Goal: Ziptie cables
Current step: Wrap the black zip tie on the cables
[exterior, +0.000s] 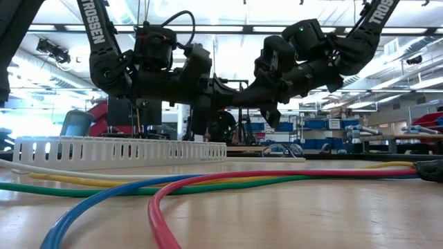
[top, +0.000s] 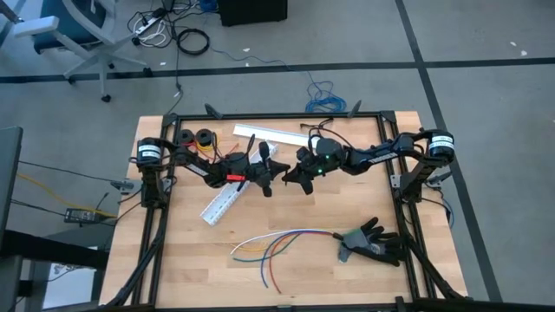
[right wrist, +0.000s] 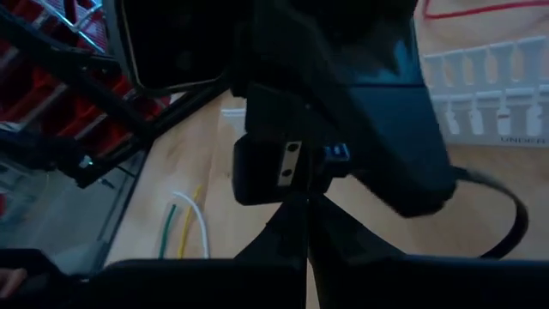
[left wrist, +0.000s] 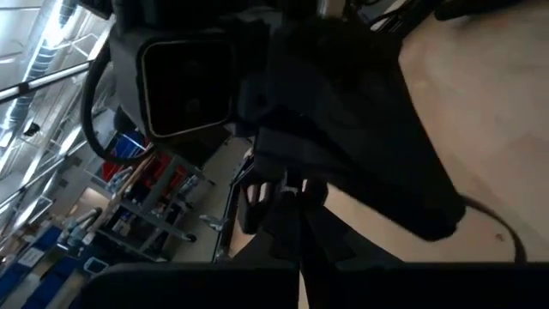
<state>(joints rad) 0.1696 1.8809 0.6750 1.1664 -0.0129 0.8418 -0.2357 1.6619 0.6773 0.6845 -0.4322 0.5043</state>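
Both grippers meet tip to tip above the table's middle: the left gripper [top: 269,173] reaches in from the left, the right gripper [top: 297,173] from the right. In each wrist view the arm's own fingers are shut to a point right in front of the other gripper. The ziptie shows only as a thin dark line between those fingers [right wrist: 307,227] [left wrist: 300,249] and as a short dark bar between the tips [exterior: 239,88]. The cables [top: 277,245], blue, red, yellow, green and white, lie loose on the table near its near edge [exterior: 173,187], untouched. My left gripper pinches the ziptie [left wrist: 300,249] between its two shut fingers, coming level from the table's left. The strap is lifted clear of the table. The dark fingers hide which part of it they hold. My right gripper pinches the ziptie [right wrist: 307,227] between its two shut fingers, slanting down from the table's right toward the left gripper. The strap is held in the air between both tips [exterior: 239,88]. Its length beyond the fingers does not show.
A white slotted duct [top: 227,198] lies slanted below the left gripper, and another [top: 269,134] lies by the far edge. Two black spools [top: 196,136] sit at the far left. A black glove [top: 373,243] lies right of the cables, near the table's right edge.
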